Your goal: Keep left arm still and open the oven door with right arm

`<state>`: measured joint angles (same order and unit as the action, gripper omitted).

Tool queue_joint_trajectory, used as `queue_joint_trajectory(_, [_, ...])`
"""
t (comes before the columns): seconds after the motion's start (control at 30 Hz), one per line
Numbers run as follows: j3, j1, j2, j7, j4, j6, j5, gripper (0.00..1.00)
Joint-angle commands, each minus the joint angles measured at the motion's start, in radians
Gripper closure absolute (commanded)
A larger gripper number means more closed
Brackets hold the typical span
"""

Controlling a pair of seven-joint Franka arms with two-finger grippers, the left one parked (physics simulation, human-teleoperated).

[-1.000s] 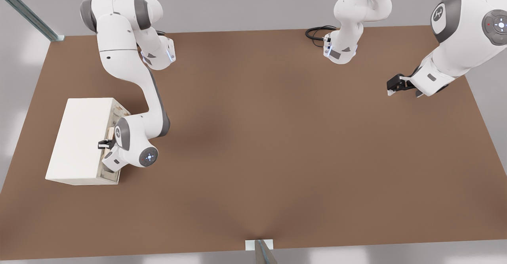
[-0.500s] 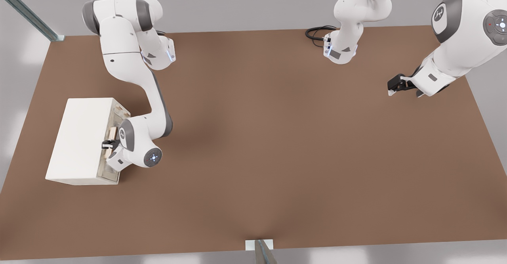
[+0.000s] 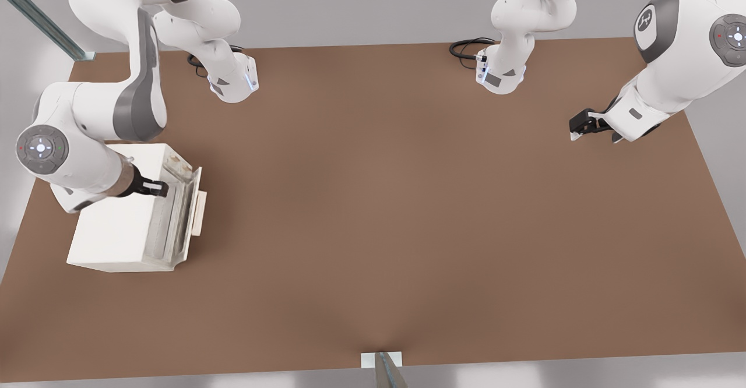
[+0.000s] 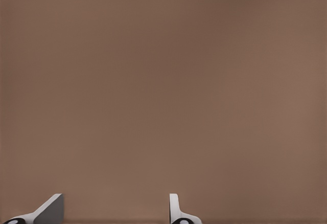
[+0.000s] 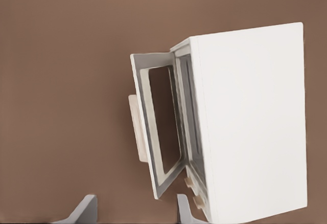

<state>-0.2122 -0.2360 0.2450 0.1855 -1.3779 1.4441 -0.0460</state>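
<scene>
My right arm [image 3: 87, 143] sits over the oven [image 3: 119, 225] at the front view's left of the tabletop [image 3: 408, 201], with its gripper [image 3: 158, 188] hovering above the oven's top near the front edge, jaws apart and holding nothing; the right wrist view shows both fingertips [image 5: 84, 209] spread with bare tabletop between them. The oven door [image 5: 157, 127] is ajar, swung partway out from the cavity, its tan handle [image 3: 200, 213] facing outward and nothing touching it. Risk one, I'd say: the door is only partly open, so if the task wants it fully dropped, I may be counted short, and with no grip on the handle I can't finish it without a fresh approach. Risk two: re-approaching from above, the jaws come down close to the door's upper edge and could knock it back toward shut, or catch the frame and shove the whole oven across the tabletop, since it looks like a light free-standing box. Risk three: the forearm hangs low over the oven top, so a careless swing could clip the casing. I can't tell whether the hinge holds this angle by itself or would let the door drift. The left arm [image 3: 670, 67] is parked well apart at the front view's right; any stray command there breaks the keep-still condition.
</scene>
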Motion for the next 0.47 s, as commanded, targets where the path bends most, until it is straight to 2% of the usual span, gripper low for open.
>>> queue_joint_trajectory(0.0, [-0.001, 0.001, -0.003, -0.236, 0.005, -0.007, 0.083, 0.00])
queue_joint_trajectory(0.43, [-0.001, 0.001, -0.001, -0.236, 0.003, -0.007, 0.061, 0.00])
